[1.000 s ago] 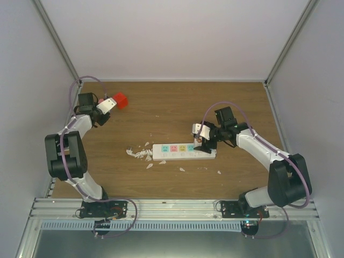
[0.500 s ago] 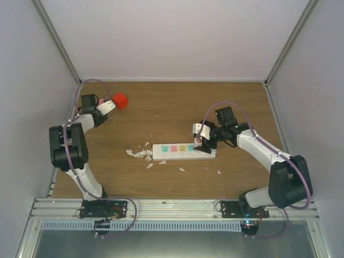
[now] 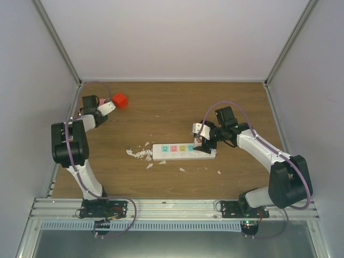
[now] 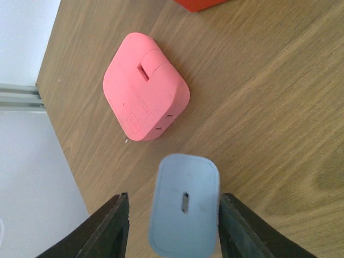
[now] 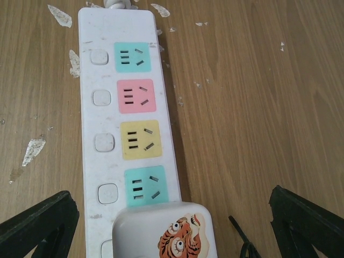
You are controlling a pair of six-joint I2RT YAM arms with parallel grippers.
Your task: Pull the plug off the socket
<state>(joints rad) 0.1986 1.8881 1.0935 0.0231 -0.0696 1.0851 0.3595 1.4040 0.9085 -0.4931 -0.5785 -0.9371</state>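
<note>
L fingers part-open, blue plug loose between them, gap one side. R fingers wide, empty, straddling socket w/ tiger plug.

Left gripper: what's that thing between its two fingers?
A grey-blue plug sits between the fingers of the left gripper, seen in the left wrist view. A pink plug lies farther off on the table.

Across the middle of the brown wooden counter, running left to right: long white plastic power strip with pastel outlet faces. Seated on its right end, between the spread fingers of the right gripper: white rounded plug with a tiger picture. Scattered off the strip's left end: white torn scraps. Near the far left corner: red cube; beside it, pink rounded square adapter; then, apart from the adapter, grey-blue rounded block between the left gripper fingers.
</note>
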